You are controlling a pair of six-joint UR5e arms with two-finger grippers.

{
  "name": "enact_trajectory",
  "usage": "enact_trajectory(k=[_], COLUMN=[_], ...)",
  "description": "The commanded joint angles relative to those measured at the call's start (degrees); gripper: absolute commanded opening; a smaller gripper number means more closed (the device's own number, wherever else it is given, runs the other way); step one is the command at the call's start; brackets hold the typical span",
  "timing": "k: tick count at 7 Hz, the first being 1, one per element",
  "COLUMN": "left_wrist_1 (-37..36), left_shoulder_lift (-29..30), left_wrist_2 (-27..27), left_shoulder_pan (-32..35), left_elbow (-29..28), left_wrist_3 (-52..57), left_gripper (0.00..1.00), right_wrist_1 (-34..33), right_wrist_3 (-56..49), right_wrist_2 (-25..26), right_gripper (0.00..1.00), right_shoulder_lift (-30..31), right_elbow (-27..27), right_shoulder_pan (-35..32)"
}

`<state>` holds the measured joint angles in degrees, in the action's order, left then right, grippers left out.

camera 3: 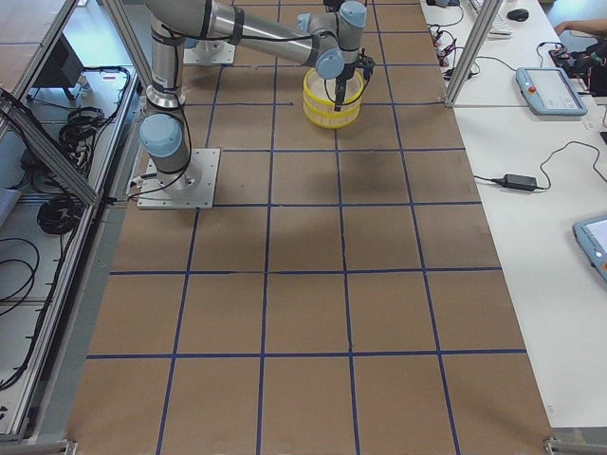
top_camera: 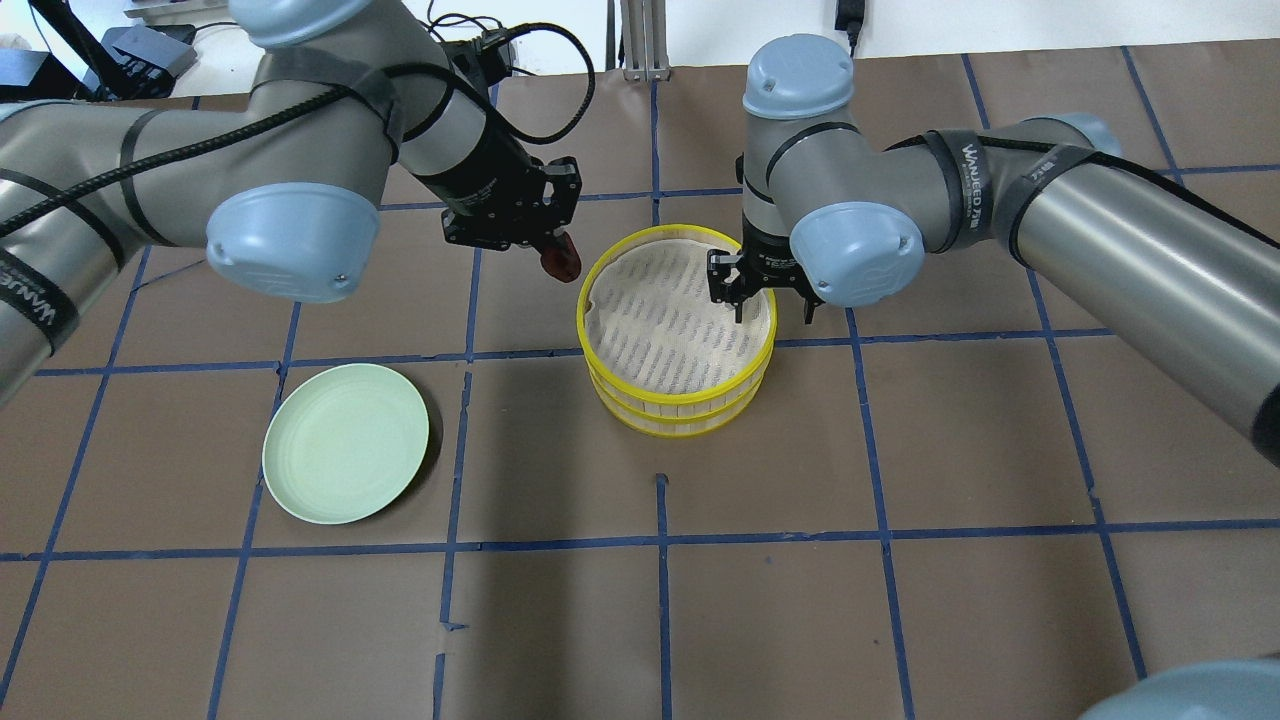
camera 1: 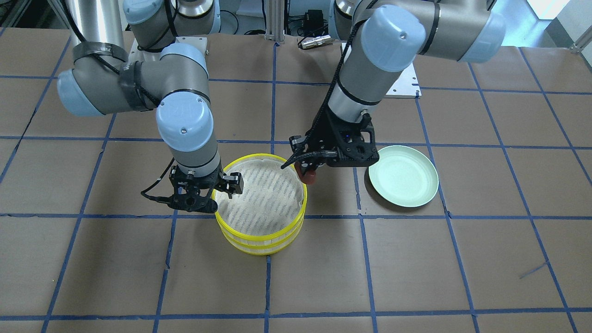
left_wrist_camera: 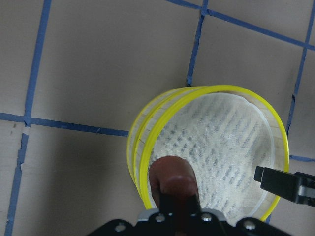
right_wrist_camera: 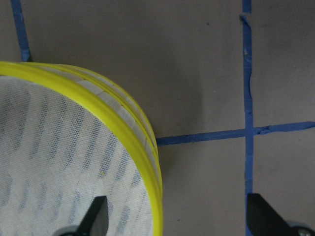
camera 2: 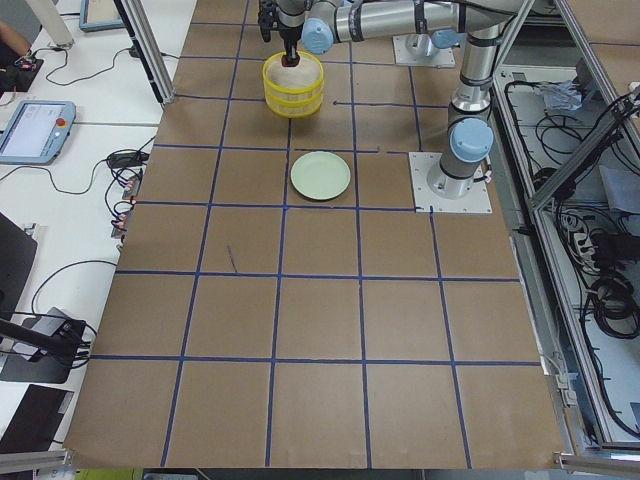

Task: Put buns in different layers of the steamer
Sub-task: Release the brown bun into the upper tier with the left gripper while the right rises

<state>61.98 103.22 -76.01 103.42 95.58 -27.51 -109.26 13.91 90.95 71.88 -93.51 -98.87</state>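
Note:
The two steamer layers (top_camera: 680, 410) stand stacked in mid-table, with yellow rims and a whitish liner. The top layer holds nothing. My left gripper (top_camera: 558, 255) is shut on the dark reddish-brown bun (top_camera: 562, 262) and holds it in the air right beside the stack's rim; the left wrist view shows the bun (left_wrist_camera: 172, 179) over the rim (left_wrist_camera: 140, 172). My right gripper (top_camera: 772, 305) is open and straddles the opposite rim (right_wrist_camera: 123, 128), one finger inside the top layer and one outside. The white bun is hidden.
An empty pale green plate (top_camera: 345, 442) lies on the brown table on my left side, apart from the stack; it also shows in the front-facing view (camera 1: 403, 175). Blue tape lines cross the table.

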Motion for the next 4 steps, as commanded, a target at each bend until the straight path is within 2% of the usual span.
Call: enact_trajectory(k=[1, 2, 3, 4], left_wrist_1=[-3.2, -3.3, -3.3, -3.2], left_shoulder_lift=[3.3, 3.3, 3.3, 3.2], left_wrist_2=[-0.9, -1.0, -1.0, -1.0], left_shoulder_pan=[2.5, 2.5, 2.5, 2.5], left_elbow=[0.1, 0.1, 0.1, 0.1], left_wrist_3=[-3.0, -3.2, -3.2, -3.0], left_gripper=[0.97, 1.0, 1.0, 1.0], right_wrist_1=[10.4, 17.1, 19.7, 26.8], right_wrist_3=[-10.0, -11.0, -11.2, -11.5], right_wrist_2=[-1.1, -1.4, -1.7, -4.0], right_gripper=[1.0, 1.0, 1.0, 1.0], right_shoulder_lift=[6.3, 9.1, 12.3, 14.0], right_elbow=[6.2, 9.4, 13.7, 15.9], right_shoulder_pan=[6.6, 8.6, 7.9, 8.7])
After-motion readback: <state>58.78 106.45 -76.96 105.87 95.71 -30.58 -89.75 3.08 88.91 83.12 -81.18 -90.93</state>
